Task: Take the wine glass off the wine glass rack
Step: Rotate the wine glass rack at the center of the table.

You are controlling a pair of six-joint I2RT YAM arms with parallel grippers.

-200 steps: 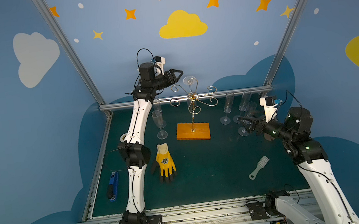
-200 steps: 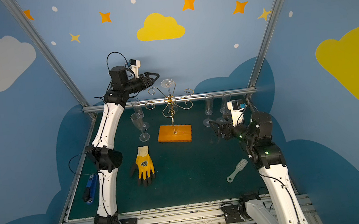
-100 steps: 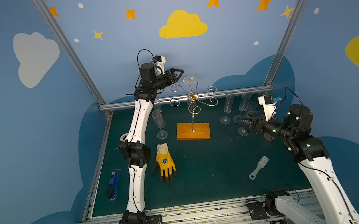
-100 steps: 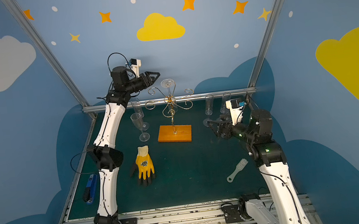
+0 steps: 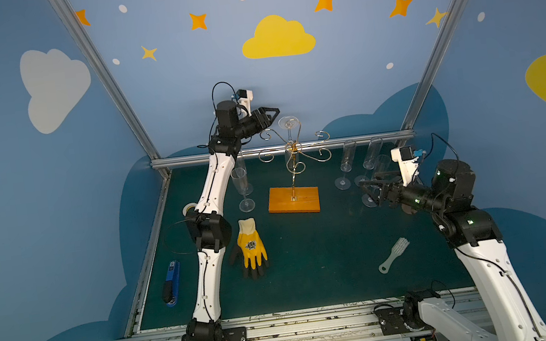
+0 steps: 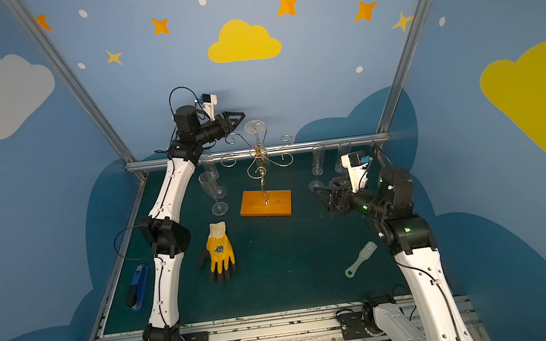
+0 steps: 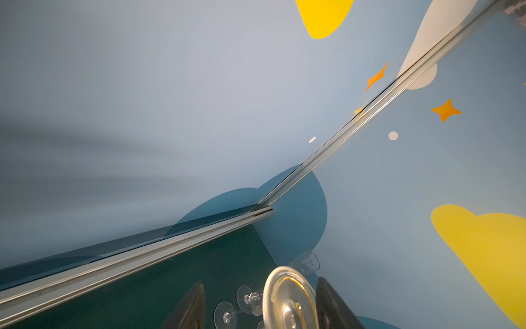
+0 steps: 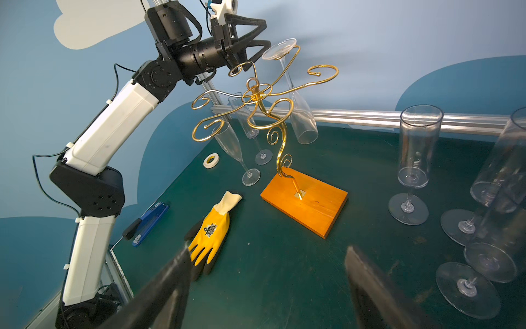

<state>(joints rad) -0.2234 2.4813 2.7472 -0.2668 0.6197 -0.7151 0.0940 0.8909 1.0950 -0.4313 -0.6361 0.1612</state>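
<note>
The right gripper point(image 8: 267, 256) stands wide open and holds nothing; its fingers point(image 8: 170, 279) are cut off by the frame edge. Farther back, the wine glass point(image 8: 303, 119) hangs upside down on the wine glass rack point(image 5: 293, 200). The left gripper point(image 8: 266, 34) is partly open at the glass's foot. Whether it touches cannot be told.

Green table point(image 5: 311, 262) with wine glass rack point(image 5: 293, 200), glove point(image 5: 252, 248), stapler point(image 5: 171, 283), tape point(image 5: 188, 209), brush point(image 5: 394, 255), standing glasses point(image 5: 342, 183).
</note>
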